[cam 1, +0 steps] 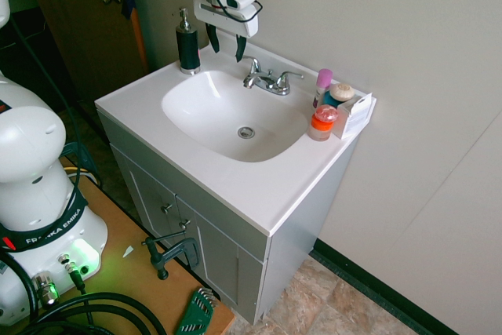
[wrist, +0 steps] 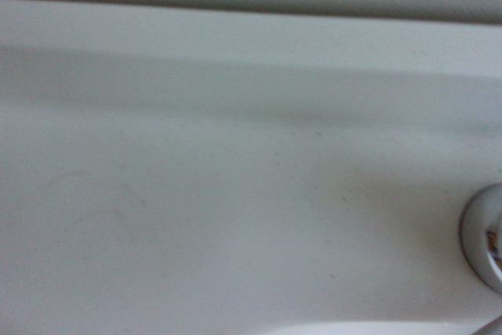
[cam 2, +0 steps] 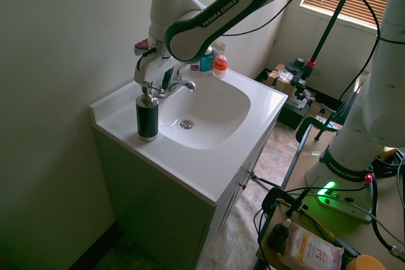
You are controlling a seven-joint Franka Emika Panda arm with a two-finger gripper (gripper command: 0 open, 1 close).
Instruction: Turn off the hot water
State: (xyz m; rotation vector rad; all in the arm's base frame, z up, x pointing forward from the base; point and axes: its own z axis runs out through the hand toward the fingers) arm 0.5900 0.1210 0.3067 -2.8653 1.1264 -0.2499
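1. Plainly, the hot-water lever (cam 1: 253,63) sits at the back of the white basin (cam 1: 196,111), on the soap bottle's side of the curved spout (cam 1: 255,79), opposite its twin lever (cam 1: 292,76).
2. The gripper (cam 1: 227,43) is wide, its two dark fingers apart with nothing between them. One finger hangs near the lever; whether they touch, I cannot tell.
3. The lever should be light to turn but firmly fixed, with some stiffness at the end of its travel. Polished metal may let the fingers slip, so the slim outer end looks the best place to push or pinch, giving most leverage. Pressing hard on the base would gain little.
4. No stream shows, so I cannot judge how far the lever must turn.
5. Chrome here is smooth and rounded; the basin is a glossy oval with a round metal drain (cam 1: 245,132). The soap bottle (cam 1: 187,46) is a dark cylinder with a metallic pump.
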